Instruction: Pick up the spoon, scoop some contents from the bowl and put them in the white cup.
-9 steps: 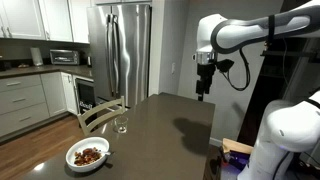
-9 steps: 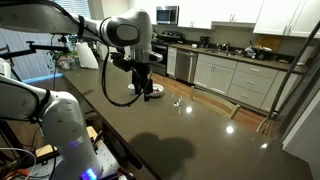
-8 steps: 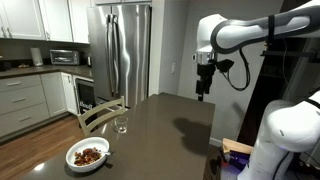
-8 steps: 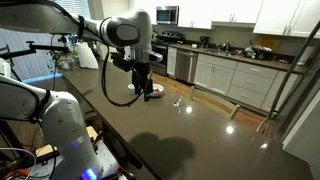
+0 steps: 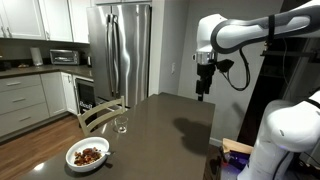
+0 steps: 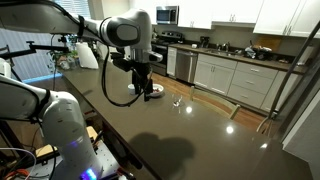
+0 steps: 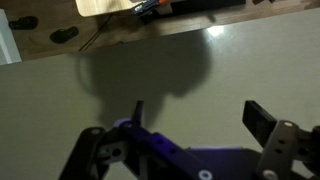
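The white bowl (image 5: pixel 73 153) sits near the table's near corner, holding a heap of reddish-brown contents (image 5: pixel 90 155). In an exterior view the bowl (image 6: pixel 157 93) shows partly behind my gripper. A small clear glass (image 5: pixel 121 125) stands on the table beyond the bowl and also shows in an exterior view (image 6: pixel 178 103). The spoon sticks out over the bowl's rim. A white cup is in view beside the bowl. My gripper (image 5: pixel 204 92) hangs well above the dark table, far from the bowl. In the wrist view the gripper (image 7: pixel 200 120) is open and empty over bare tabletop.
A steel fridge (image 5: pixel 120 50) and kitchen counters stand behind the table. A wooden chair (image 5: pixel 100 112) is at the table's edge by the glass. A white robot body (image 5: pixel 290 135) fills the near right. Cables and equipment (image 7: pixel 150 8) lie past the table edge.
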`<state>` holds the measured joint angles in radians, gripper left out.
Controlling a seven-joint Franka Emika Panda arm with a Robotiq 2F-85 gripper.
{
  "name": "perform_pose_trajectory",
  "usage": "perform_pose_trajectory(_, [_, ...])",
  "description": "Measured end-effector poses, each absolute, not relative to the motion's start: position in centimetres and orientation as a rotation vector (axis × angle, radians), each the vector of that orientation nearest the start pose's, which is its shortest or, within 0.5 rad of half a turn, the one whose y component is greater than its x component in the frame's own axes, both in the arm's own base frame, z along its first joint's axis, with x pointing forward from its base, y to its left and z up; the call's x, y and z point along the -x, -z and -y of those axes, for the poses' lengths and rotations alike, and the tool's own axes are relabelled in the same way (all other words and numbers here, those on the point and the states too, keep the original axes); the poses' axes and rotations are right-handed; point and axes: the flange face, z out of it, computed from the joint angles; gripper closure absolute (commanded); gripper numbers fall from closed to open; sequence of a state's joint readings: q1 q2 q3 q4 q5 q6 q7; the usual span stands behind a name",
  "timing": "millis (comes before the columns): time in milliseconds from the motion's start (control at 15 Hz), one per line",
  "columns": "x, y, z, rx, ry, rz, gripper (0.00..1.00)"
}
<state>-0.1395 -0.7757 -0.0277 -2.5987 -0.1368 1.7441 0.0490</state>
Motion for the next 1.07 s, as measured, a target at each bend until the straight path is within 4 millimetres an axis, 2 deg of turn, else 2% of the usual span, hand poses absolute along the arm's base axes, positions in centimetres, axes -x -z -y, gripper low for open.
perform_pose_trajectory(133, [-30.7, -48.5, 6.0, 3.221, -0.131, -0.277, 0.0])
perform_pose_trajectory(333, [-32.5, -47.5, 3.7, 3.174, -0.094, -0.199, 0.0])
perform_pose_trajectory(667, [-37.2, -44.9, -3.0, 3.078, -0.029, -0.034, 0.0])
perform_pose_trajectory(1067, [-43.9, -43.4, -11.4, 3.014, -0.042, 0.152, 0.0])
